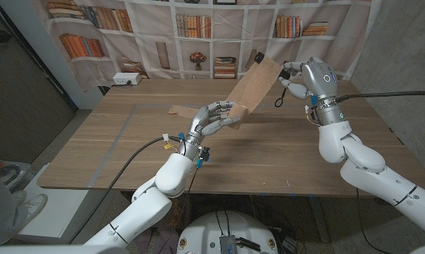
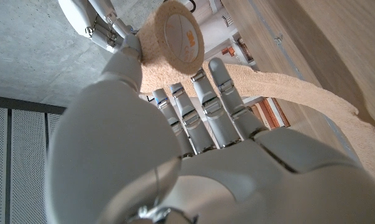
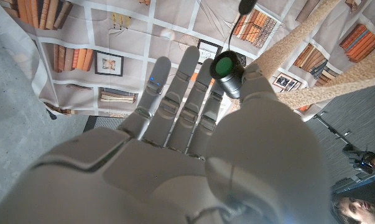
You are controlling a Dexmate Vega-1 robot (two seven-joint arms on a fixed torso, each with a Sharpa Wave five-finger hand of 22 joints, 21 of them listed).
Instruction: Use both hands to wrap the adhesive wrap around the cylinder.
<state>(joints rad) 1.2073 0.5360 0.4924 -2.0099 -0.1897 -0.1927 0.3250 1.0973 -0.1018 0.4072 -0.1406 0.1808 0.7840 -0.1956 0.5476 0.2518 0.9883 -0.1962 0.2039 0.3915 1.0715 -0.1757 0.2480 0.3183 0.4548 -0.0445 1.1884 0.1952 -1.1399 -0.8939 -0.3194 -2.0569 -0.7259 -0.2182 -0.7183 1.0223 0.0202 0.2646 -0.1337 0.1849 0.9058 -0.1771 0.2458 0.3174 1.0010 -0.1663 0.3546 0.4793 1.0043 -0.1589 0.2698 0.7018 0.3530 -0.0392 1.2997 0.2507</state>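
The left hand is gripping the roll of tan adhesive wrap over the middle of the wooden table, its thumb and nearly straight fingers pinching the roll at their tips. The unrolled band is stretching up and away toward two o'clock, taut and well above the tabletop, to the right hand. That hand is pinching a small black cylinder with a green end between thumb and fingers, its other fingers reaching out straight and close together. The band's long axis is running from the roll near table centre up to the cylinder at the far right; a loose tail is lying at ten o'clock from the left hand. To wrap well, I'd say the left hand should keep steady tension and feed the band square to the cylinder while the right turns it, so the layers overlap without creasing.
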